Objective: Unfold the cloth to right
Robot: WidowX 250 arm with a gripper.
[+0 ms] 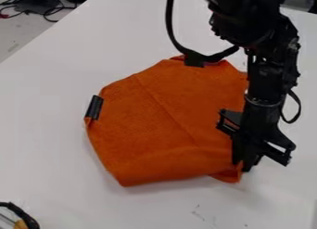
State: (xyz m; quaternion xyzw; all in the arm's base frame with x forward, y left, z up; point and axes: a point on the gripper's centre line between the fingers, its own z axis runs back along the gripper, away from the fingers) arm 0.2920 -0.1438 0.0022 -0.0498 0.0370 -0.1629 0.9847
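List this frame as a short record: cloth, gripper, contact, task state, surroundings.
cloth: orange cloth, uneven many-sided outline, diagonal crease across it
gripper: black gripper at the cloth's lower right edge
contact: a bit of cloth appears pinched between the jaws
task state: not spread flat; lower right edge bunched
surroundings: white table; small black piece at the cloth's left edge; black cables beyond the table, upper left

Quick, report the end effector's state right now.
End effector: closed, holding the orange cloth by its edge at the lower right of the camera view.
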